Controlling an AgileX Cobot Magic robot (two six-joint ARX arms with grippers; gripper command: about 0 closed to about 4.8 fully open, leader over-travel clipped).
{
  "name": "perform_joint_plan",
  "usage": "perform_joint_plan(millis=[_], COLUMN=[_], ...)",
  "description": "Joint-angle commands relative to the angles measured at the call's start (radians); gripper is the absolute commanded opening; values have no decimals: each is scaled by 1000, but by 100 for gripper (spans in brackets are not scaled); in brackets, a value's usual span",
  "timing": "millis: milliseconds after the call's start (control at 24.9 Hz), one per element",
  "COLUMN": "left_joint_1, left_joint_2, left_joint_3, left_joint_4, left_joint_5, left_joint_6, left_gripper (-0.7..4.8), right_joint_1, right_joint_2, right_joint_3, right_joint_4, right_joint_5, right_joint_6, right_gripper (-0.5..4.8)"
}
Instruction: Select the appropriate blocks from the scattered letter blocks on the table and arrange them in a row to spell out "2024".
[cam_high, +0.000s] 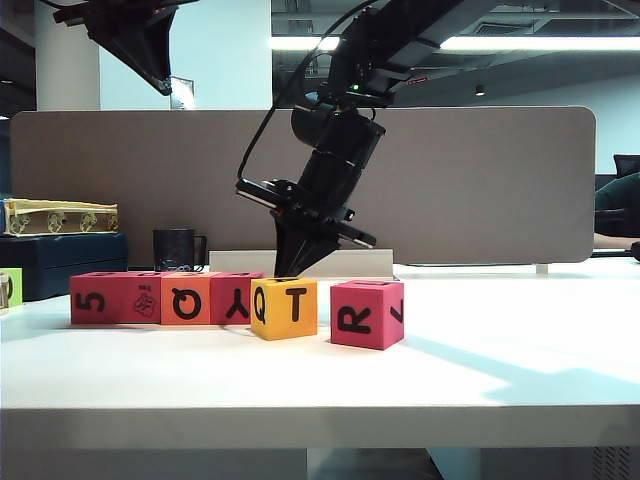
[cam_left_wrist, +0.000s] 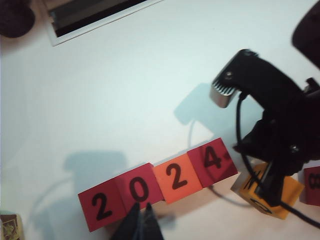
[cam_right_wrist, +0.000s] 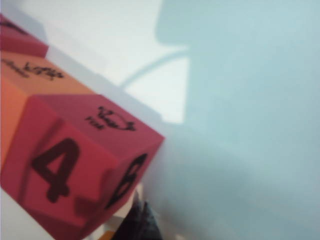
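Note:
Four letter blocks stand touching in a row on the white table: pinkish-red "5", pinkish-red with a small drawing, orange "Q" and pinkish-red "Y". In the left wrist view their tops read 2, 0, 2, 4. My right gripper is shut and empty, its tip low beside the "4" block. My left gripper hangs shut and empty high above the row, and its arm shows at the exterior view's upper left.
A yellow "Q T" cube sits just right of the row, and a pinkish-red "R" cube further right. Behind are a black mug, a white slab, a grey partition and stacked boxes at the left.

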Motion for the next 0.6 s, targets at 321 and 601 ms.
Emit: perform_joint_plan(millis=[321,601], left_joint_1=[193,337], left_joint_2=[-27,-36], left_joint_3=[4,2], left_joint_4=[-71,-105], left_joint_5=[129,254], left_joint_6=[-47,-68], left_gripper=[-6,-6], right_joint_1=[-11,2], right_joint_2=[-102,-226], right_joint_3=[6,6], right_joint_4=[-25,-25], right_joint_5=[31,62], right_joint_6=[-7,-29], right_gripper=[-2,-2])
